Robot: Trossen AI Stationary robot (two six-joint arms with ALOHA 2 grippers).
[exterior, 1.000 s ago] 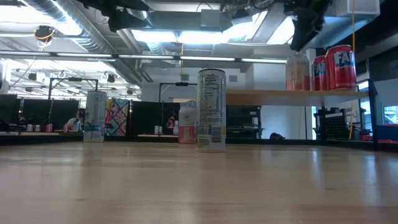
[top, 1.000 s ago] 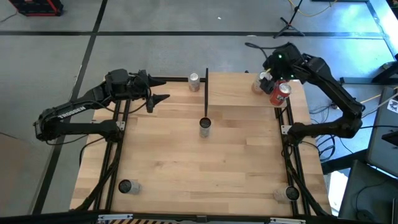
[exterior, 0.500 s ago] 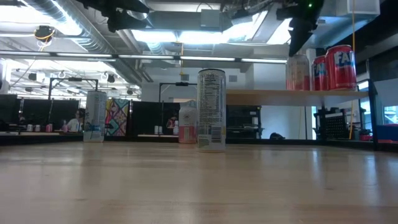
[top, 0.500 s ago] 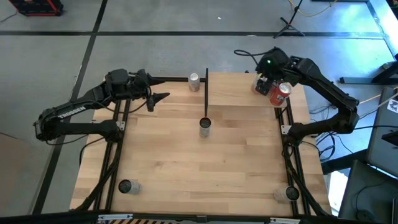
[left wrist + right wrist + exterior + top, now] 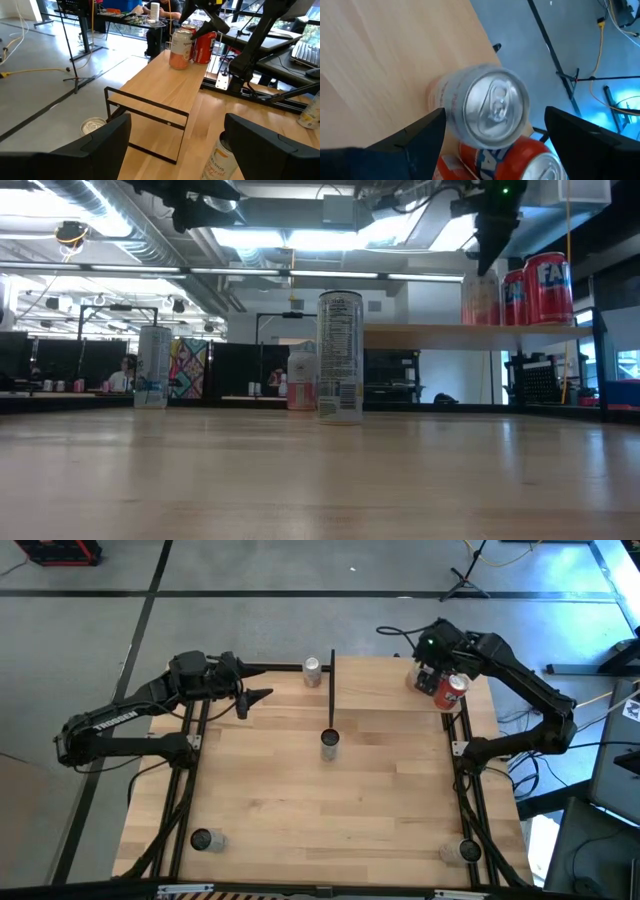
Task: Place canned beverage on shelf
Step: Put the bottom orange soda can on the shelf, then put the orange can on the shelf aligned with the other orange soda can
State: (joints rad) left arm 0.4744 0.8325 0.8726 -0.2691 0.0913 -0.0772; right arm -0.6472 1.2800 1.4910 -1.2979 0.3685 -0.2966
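Observation:
The shelf (image 5: 390, 685) is a pale board on thin black posts at the table's far right; it also shows in the left wrist view (image 5: 172, 92) and the low view (image 5: 430, 330). A pale pink can (image 5: 490, 112) stands upright on the shelf, to the left of a red can (image 5: 451, 690). My right gripper (image 5: 495, 137) hangs open right above the pale can (image 5: 480, 300), pointing down, one finger on each side of its top. My left gripper (image 5: 262, 697) is open and empty above the table's far left part, and it shows in the left wrist view (image 5: 175, 145).
A tall can (image 5: 329, 745) stands at the table's middle, in front of a black post. A silver can (image 5: 313, 668) stands at the far edge. Two more cans stand near the front corners (image 5: 203, 840) (image 5: 465, 852). Bare tabletop lies between them.
My right gripper has turned a little but stayed over the pale can. The cans have stayed in place.

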